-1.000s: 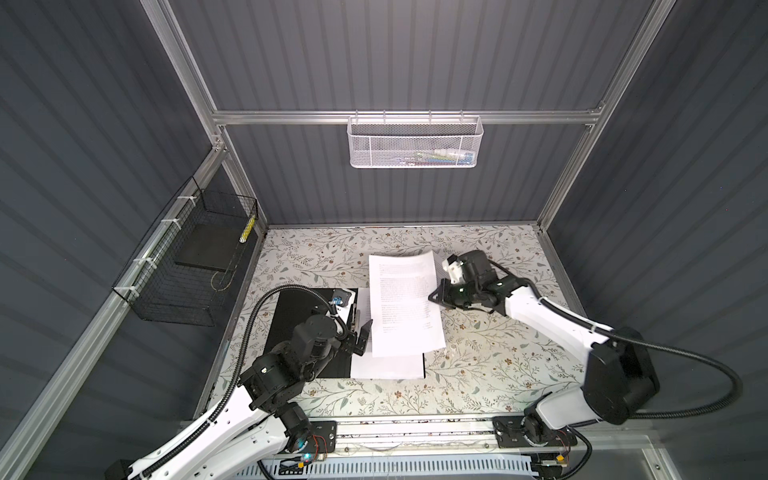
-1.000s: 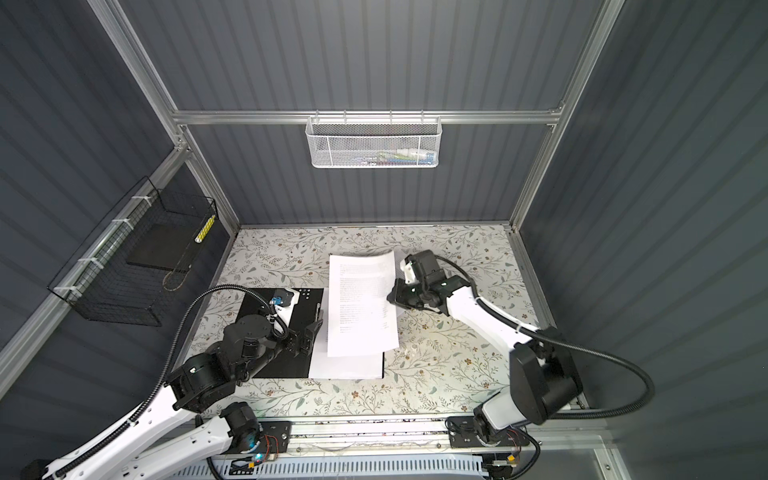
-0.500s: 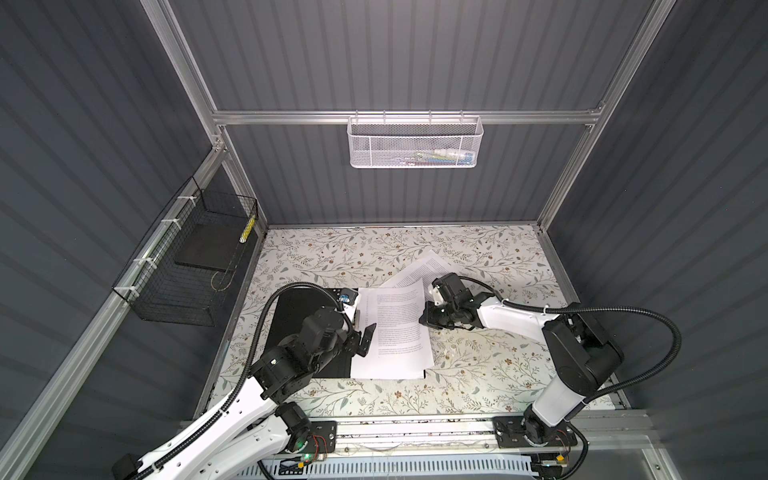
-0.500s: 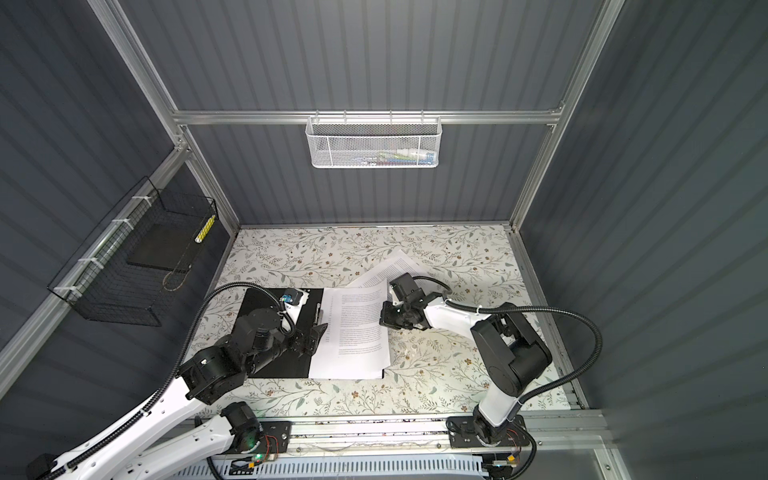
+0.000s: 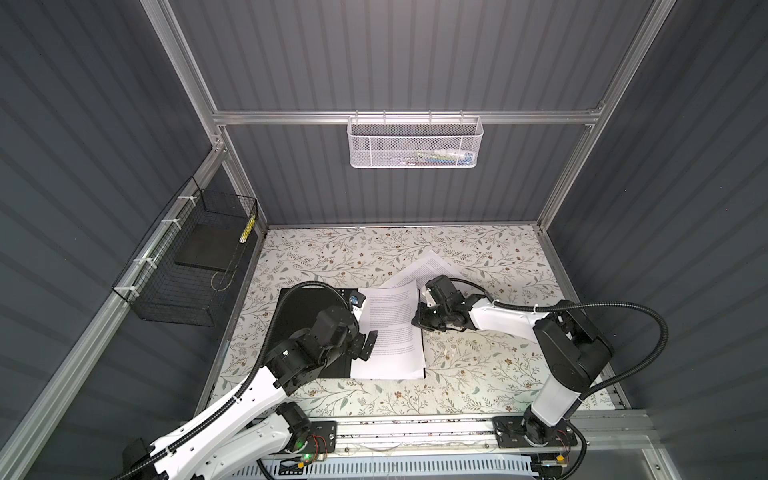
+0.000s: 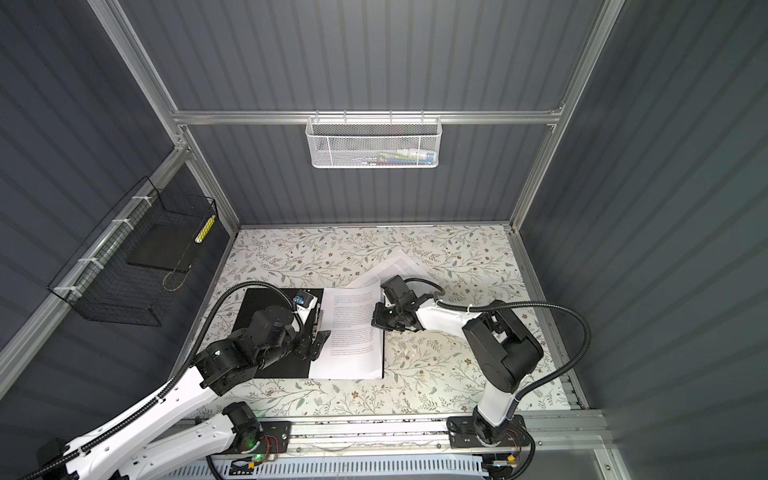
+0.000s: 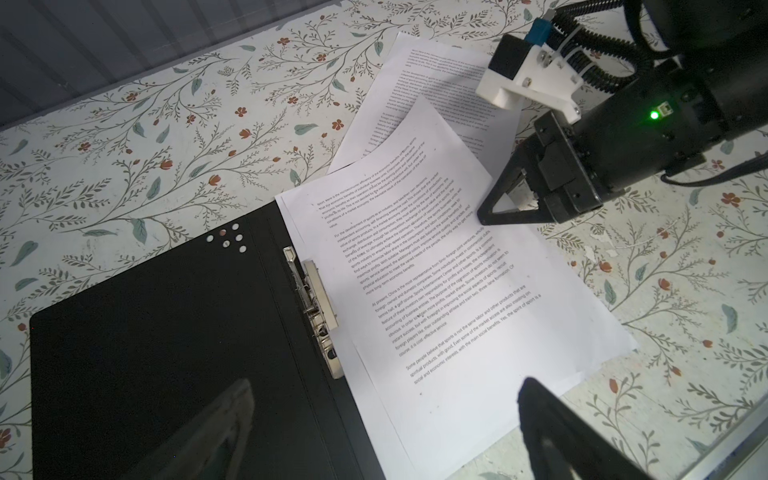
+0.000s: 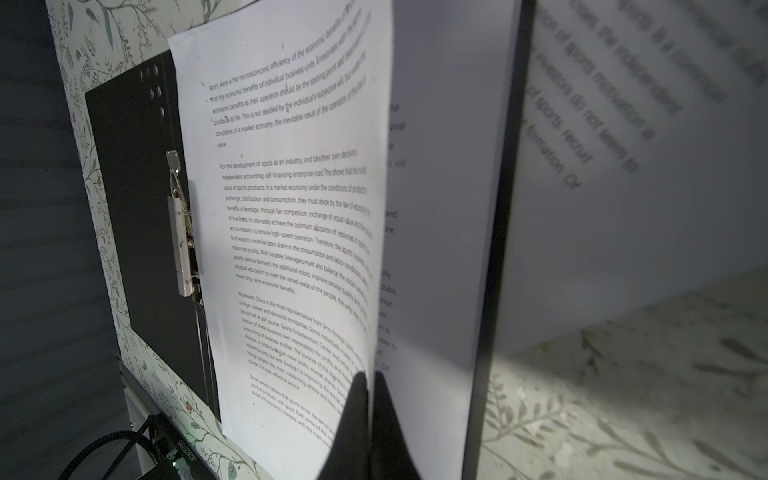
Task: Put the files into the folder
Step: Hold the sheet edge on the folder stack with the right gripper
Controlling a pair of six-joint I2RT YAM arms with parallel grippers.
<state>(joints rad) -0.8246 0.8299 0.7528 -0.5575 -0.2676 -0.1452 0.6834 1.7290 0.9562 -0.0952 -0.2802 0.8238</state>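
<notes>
Files (image 7: 436,291): right end effector (image 8: 369,386) seemingly pinches one sheet's edge; left end effector (image 7: 386,390) spread wide.

Floral table (image 5: 332,249), open folder (image 5: 303,307) lying flat, loose sheet (image 5: 432,264) beside it

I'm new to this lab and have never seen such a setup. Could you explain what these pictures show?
This is a robot with two arms, the left arm and the right arm, mounted at the front of a table with a floral cover. Two pictures look down on the whole scene; the other two come from a camera on each arm's wrist. On the table lies an open black folder with a metal clip. Printed sheets cover the half nearer the right arm, and one loose sheet lies farther back. The right hand is shut on the edge of the top sheet. The left hand is open above the folder, holding nothing.
</notes>
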